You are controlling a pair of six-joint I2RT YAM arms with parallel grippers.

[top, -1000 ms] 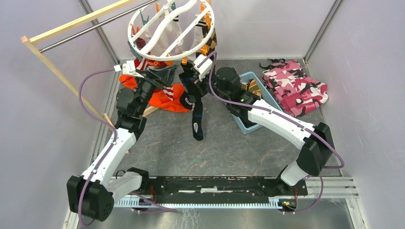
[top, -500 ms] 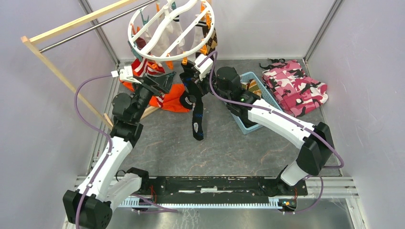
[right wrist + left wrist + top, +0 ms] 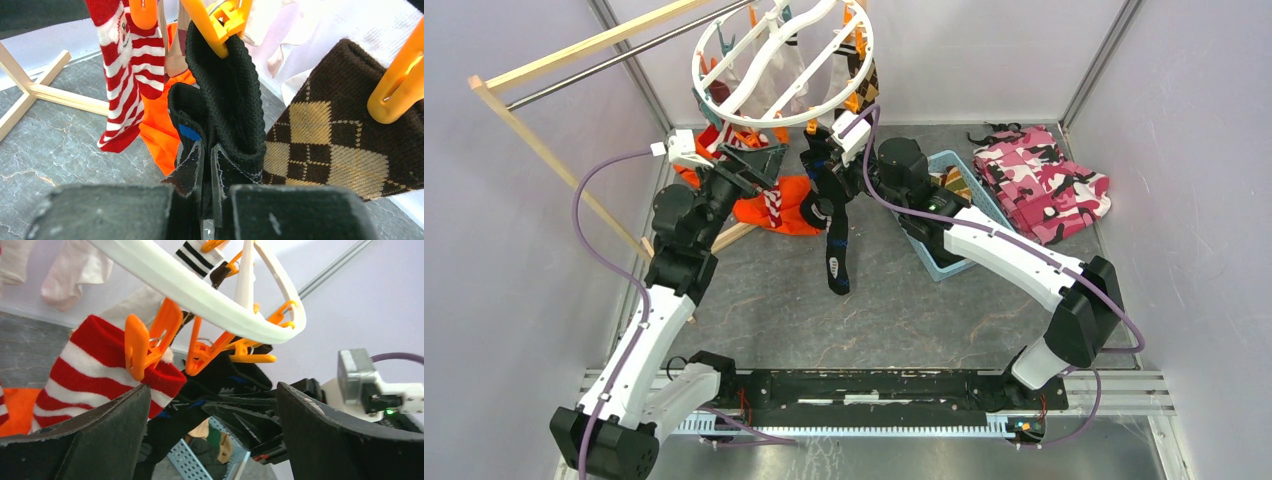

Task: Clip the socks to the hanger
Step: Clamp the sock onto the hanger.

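Hanging from the hanger (image 3: pixel 721 110) at the table's back, the black sock (image 3: pixel 836 255) is seen from above with its long axis running toward the arms, toe end nearest them. At the left wrist, the left gripper (image 3: pixel 212 430) is held wide apart below a red-striped sock (image 3: pixel 85 375). At the right wrist, the right gripper (image 3: pixel 207 170) is clamped on the black sock's upper part, whose top is met by an orange clip (image 3: pixel 220 25).
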